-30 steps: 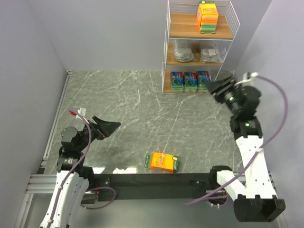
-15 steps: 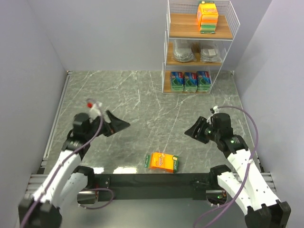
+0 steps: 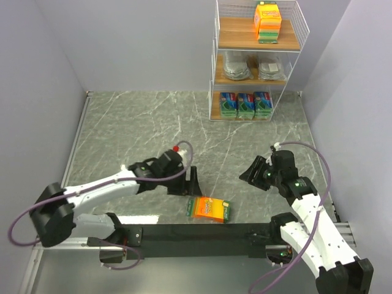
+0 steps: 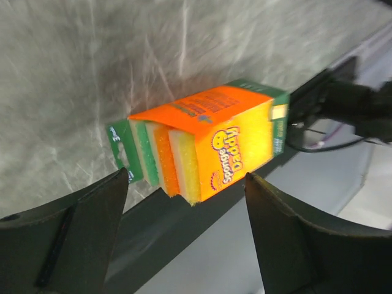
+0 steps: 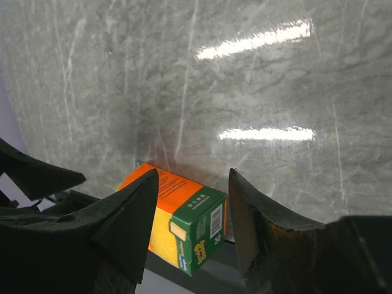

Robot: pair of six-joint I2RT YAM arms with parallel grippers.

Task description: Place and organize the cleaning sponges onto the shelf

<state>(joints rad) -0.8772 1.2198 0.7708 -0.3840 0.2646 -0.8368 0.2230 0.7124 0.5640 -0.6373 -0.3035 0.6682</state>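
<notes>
An orange sponge pack (image 3: 209,208) with green ends lies on the table at the near edge; it also shows in the left wrist view (image 4: 208,144) and the right wrist view (image 5: 177,220). My left gripper (image 3: 192,182) is open and empty, just up-left of the pack. My right gripper (image 3: 250,170) is open and empty, to the pack's right and apart from it. The white wire shelf (image 3: 215,55) stands at the back. It holds an orange pack (image 3: 267,22) on top, two silvery packs (image 3: 237,66) in the middle and three blue-and-green packs (image 3: 245,105) at the bottom.
A black rail (image 3: 202,233) runs along the table's near edge right in front of the loose pack. Grey walls close in the left, back and right sides. The marbled tabletop (image 3: 153,128) lies between the arms and the shelf.
My left arm has swung far right and stretched out, bringing its open gripper close to the orange pack. My right gripper, which had dropped back from the shelf, has shifted only slightly.
</notes>
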